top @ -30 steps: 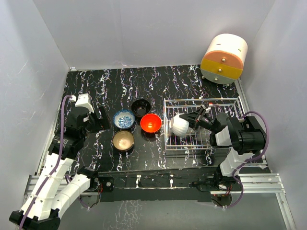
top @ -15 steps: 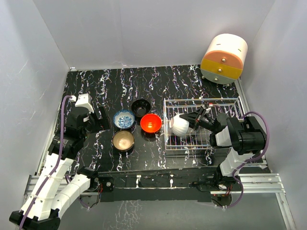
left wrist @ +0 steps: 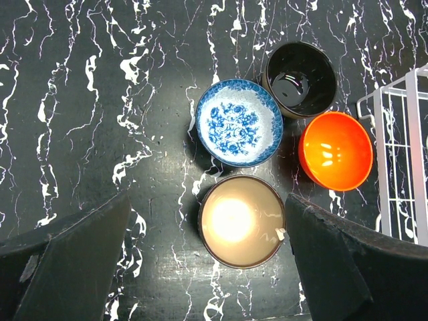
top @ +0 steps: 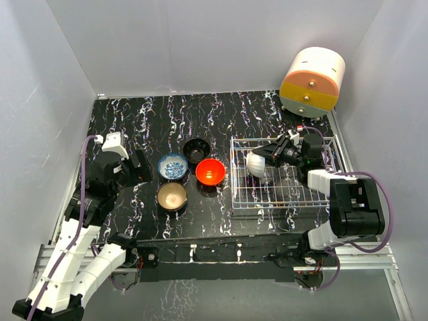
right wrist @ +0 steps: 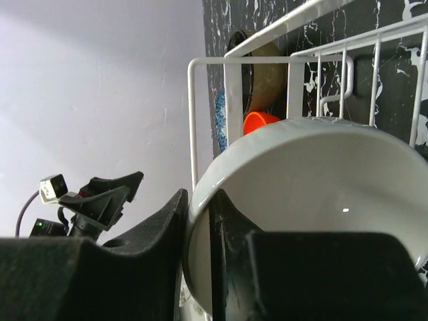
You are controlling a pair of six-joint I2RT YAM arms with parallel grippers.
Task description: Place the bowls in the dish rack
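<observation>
— What's changed on my right side since a second ago?

— My right arm has swung toward the back of the dish rack (top: 281, 206), and the white bowl (top: 257, 164) went with it. It now stands on edge in the rack's back-left corner, a little farther back than before.

— Has the right gripper (right wrist: 198, 197) let go?

— From above I can't tell. My right wrist camera shows the bowl's rim pinched between the two fingers, one outside and one inside.

— And the left?

— The left arm has barely moved. The left gripper (top: 139, 166) hangs with its fingers wide apart. Its wrist view shows the other four plainly: the tan bowl (left wrist: 239, 221) straight below, the blue-and-white bowl (left wrist: 237, 122), the black bowl (left wrist: 299, 78) and the red-orange bowl (left wrist: 336, 150), all upright on the table (top: 134, 114) just left of the rack.
</observation>
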